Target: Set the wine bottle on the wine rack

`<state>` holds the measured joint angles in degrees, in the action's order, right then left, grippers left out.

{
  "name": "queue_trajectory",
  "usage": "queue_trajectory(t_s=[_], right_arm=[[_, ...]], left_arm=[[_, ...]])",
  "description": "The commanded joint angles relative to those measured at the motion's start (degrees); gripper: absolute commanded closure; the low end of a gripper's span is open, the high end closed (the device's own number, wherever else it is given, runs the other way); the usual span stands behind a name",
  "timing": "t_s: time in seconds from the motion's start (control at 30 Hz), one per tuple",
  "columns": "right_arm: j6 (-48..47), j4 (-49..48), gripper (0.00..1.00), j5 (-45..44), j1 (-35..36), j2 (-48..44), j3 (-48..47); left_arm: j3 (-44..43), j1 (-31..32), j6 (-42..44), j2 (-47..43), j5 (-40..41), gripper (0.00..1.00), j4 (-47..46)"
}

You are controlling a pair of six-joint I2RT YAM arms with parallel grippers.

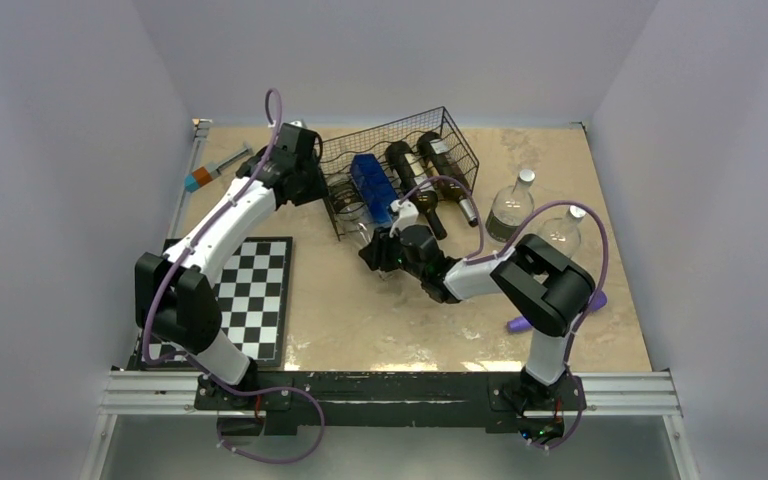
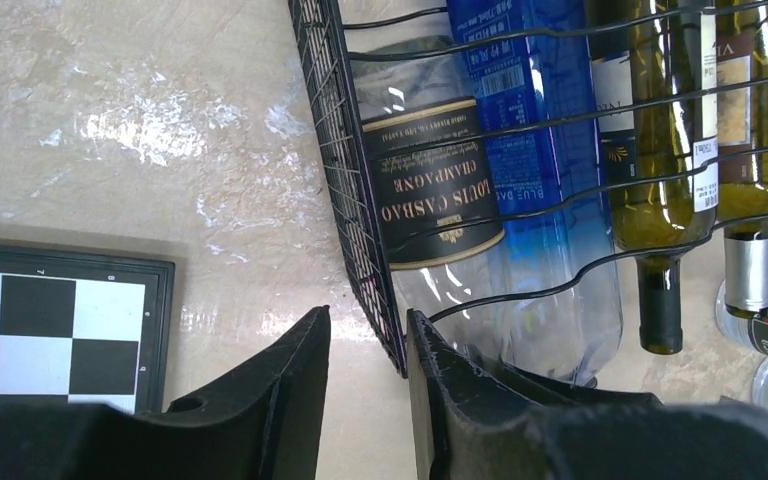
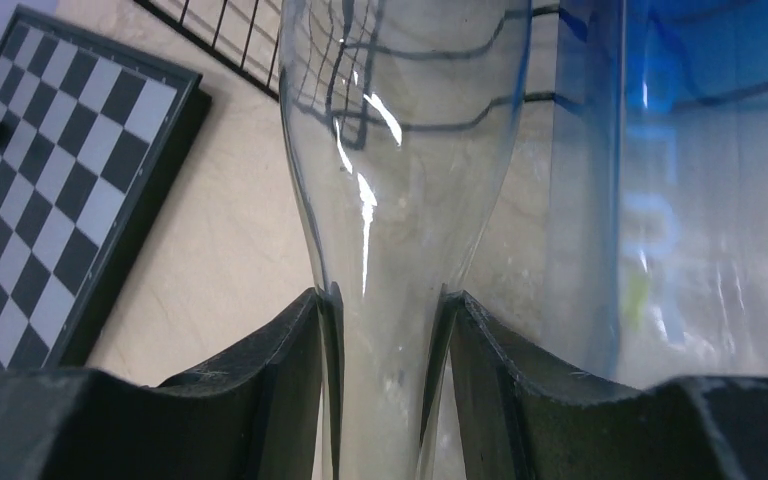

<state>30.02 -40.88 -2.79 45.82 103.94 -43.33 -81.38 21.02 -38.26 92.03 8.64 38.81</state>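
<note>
Insertion step, likely nearly done: you are gripping the clear glass wine bottle (image 3: 400,150) by its neck with the right end effector (image 3: 385,300), its body lying in the black wire-mesh wine rack's (image 1: 440,125) end bay. Meanwhile the left end effector (image 2: 368,325) is empty above the rack's side wall. Next, probably: seating it, then releasing gently.

My left arm (image 1: 230,215) stretches far out, left gripper (image 2: 367,335) empty near the wine rack (image 2: 345,170). My right arm (image 1: 480,275) bends low, right gripper (image 3: 385,310) squeezing the wine bottle (image 3: 400,150).
</note>
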Motion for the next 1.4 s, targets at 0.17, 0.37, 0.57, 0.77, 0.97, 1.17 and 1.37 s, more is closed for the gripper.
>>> queue_trajectory(t_s=[0.17, 0.37, 0.57, 0.77, 0.97, 1.17, 1.37], right_arm=[[1.92, -15.08, 1.00, -13.15, -0.52, 3.08, -12.05], [2.45, -12.30, 1.00, -13.17, -0.24, 6.70, -18.04], [4.23, -8.61, 1.00, -14.27, 0.62, 8.66, -20.47], [10.59, -4.28, 1.00, -18.74, 0.93, 9.52, -23.12], [17.31, -0.37, 1.00, -20.15, 1.50, 9.20, -27.28], [16.18, 5.90, 1.00, -22.28, 3.91, 10.44, -31.73], [18.13, 7.92, 1.00, -22.75, 4.27, 13.12, -33.37]], left_arm=[[-4.39, -0.32, 1.66, -1.57, 1.49, 0.60, 3.86], [-4.13, -0.36, 1.70, -3.02, 1.16, 0.59, 5.45], [-3.36, -0.36, 1.44, -4.13, 0.71, 0.59, 5.23], [-1.01, -0.36, 1.38, -6.53, 0.36, 0.58, 4.26], [0.86, -0.36, 1.79, -8.69, 0.16, 0.58, 4.10], [1.23, -0.36, 1.65, -9.03, -0.28, 0.58, 3.73], [2.45, -0.34, 1.43, -10.14, -0.35, 0.58, 3.34]])
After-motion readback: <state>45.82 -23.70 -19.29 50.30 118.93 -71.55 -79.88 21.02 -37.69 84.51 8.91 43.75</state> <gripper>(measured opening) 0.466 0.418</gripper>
